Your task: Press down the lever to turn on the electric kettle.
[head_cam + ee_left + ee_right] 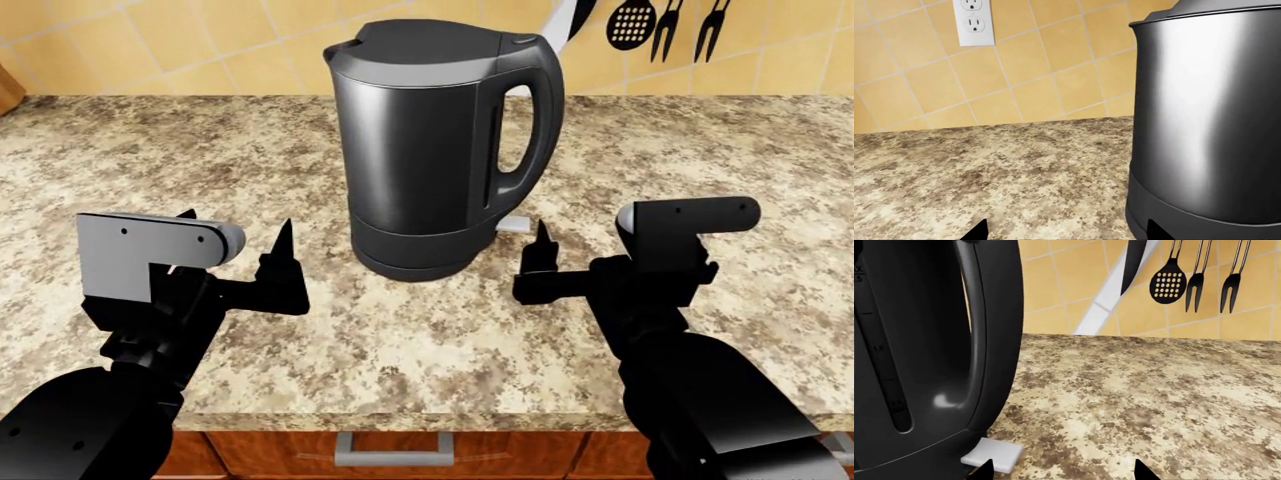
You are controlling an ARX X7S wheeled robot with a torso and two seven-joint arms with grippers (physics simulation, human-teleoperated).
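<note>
**Operator:** Nearest my head camera were the two arms, then the desk (694,130), then the electric kettle (427,150) standing mid-desk between them.

**Colleague:** And the grippers?

**Operator:** The left gripper (234,262) had its jaws apart, beside the kettle's body and holding nothing. The right gripper (541,260) sat close to the lever (993,455), which jutted from the base under the handle. I saw only one fingertip from the head; my right wrist view showed two tips spread.

**Colleague:** Progress?

**Operator:** I judged the approach nearly done; the lever looked untouched, so the press remained.

**Colleague:** Any writing?

**Operator:** Only faint level marks on the kettle's gauge, roughly "MAX" and "1.5"; the rest was unreadable.
</note>
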